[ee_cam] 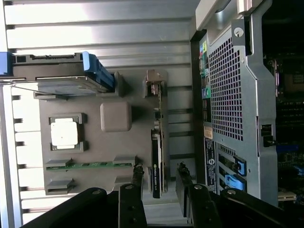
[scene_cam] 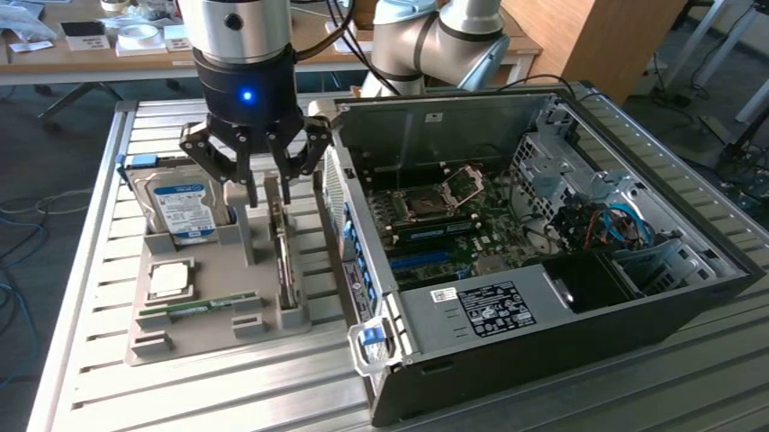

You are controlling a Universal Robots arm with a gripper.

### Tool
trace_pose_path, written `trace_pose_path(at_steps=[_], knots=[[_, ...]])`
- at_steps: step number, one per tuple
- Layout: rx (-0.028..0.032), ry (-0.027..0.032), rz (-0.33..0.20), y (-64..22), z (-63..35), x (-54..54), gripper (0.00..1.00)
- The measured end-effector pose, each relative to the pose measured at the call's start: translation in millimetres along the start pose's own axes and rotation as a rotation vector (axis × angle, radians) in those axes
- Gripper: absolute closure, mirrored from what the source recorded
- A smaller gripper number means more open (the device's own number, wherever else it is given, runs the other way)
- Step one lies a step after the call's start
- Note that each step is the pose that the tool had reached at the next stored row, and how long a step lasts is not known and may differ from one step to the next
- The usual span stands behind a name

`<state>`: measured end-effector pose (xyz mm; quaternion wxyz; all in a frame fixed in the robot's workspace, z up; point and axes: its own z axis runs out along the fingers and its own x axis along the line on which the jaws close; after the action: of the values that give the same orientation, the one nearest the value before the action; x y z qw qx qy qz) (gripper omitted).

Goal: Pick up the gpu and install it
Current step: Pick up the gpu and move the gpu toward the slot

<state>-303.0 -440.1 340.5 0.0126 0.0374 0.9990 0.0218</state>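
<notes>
The gpu is a thin dark card standing on edge in a slot of the grey holder tray, just beside the open computer case. My gripper hangs over the card's far end, open, with one finger on each side of it and a gap to the card on both. In the wrist view the gpu runs between the two dark fingertips, and the gripper holds nothing.
On the tray stand a silver hard drive with a blue-white label, a square processor and a green memory stick. The case's side is off, showing the motherboard. The slatted metal table carries everything.
</notes>
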Motion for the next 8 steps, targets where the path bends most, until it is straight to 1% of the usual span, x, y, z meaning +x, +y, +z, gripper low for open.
trace_pose_path(at_steps=[4,8], knots=[[-0.0001,-0.0001,0.0,0.0,0.1,0.0,0.58],[-0.0001,-0.0001,0.0,-0.2,4.6,0.1,0.58]])
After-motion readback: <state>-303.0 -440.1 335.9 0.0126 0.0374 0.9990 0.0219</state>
